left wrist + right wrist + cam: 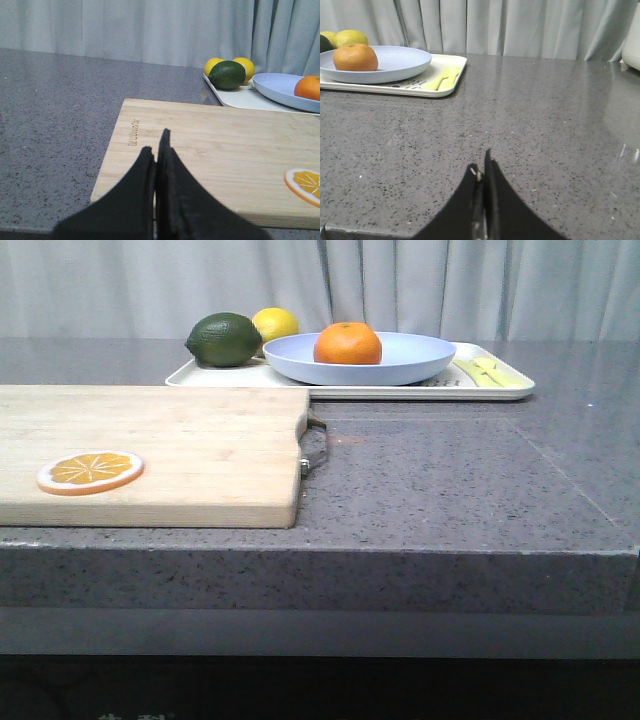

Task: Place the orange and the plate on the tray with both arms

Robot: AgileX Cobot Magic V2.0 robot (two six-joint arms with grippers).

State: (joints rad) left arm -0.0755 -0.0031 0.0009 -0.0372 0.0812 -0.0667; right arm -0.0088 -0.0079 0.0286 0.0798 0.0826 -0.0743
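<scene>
The orange (347, 343) sits in the pale blue plate (420, 365), and the plate rests on the cream-white tray (500, 388) at the back of the counter. The left wrist view also shows the orange (309, 87), plate (277, 87) and tray (240, 97); the right wrist view shows the orange (355, 57), plate (400, 62) and tray (447, 75). My left gripper (157, 145) is shut and empty over the wooden board's near edge. My right gripper (481, 167) is shut and empty over bare counter, far from the tray. Neither gripper shows in the front view.
A wooden cutting board (180, 455) with a flat orange slice (90, 472) lies at the front left. A dark green lime (223, 339) and a yellow lemon (275, 323) sit at the tray's left end, pale yellow-green pieces (490, 371) at its right. A white object (632, 37) stands far right.
</scene>
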